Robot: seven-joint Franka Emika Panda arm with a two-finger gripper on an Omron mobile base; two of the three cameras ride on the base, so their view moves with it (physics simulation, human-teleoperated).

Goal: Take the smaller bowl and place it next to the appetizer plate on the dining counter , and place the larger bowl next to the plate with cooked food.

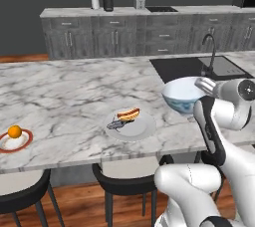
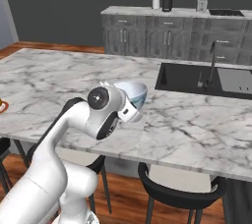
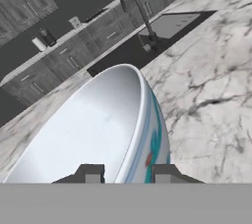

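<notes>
Fingers [image 3: 123, 173] astride larger bowl [image 3: 93, 129] rim

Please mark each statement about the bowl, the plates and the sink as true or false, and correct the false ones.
1. The gripper holds the larger bowl by its rim. True.
2. An orange lies on the appetizer plate. True.
3. The plate with cooked food is inside the sink. False: it stands on the dining counter, left of the bowl.
4. The larger bowl's outside is plain white. False: it shows a teal pattern.
5. The faucet stands beside the sink. True.
</notes>
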